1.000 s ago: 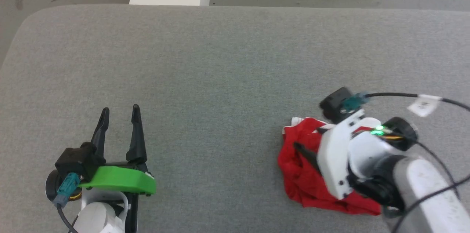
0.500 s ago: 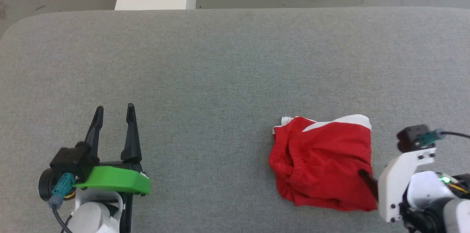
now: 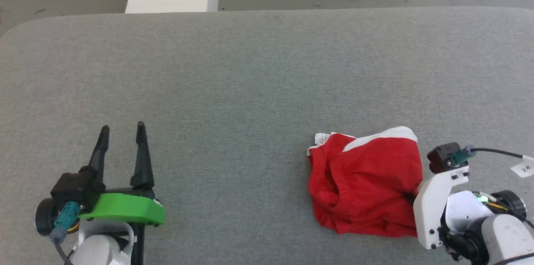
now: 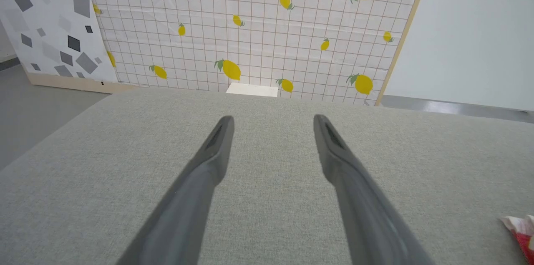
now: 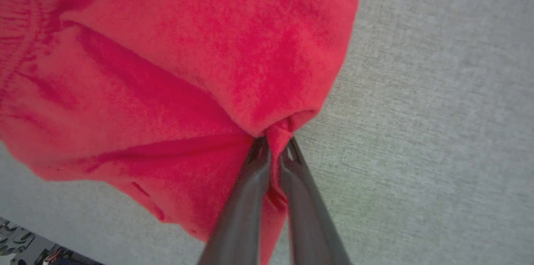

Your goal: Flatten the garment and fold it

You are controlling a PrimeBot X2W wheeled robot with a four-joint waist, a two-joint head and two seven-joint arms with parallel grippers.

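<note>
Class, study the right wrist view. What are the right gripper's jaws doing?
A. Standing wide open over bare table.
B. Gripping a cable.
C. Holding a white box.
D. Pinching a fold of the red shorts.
D: the right gripper has its jaws shut on a bunched edge of the red shorts.

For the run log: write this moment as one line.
right gripper: shut on shorts edge | left gripper: open, apart from shorts, over table | shorts: crumpled, not yet folded

Grey table (image 3: pixel 250 69) before lemon-print panel (image 4: pixel 258 27)
</note>
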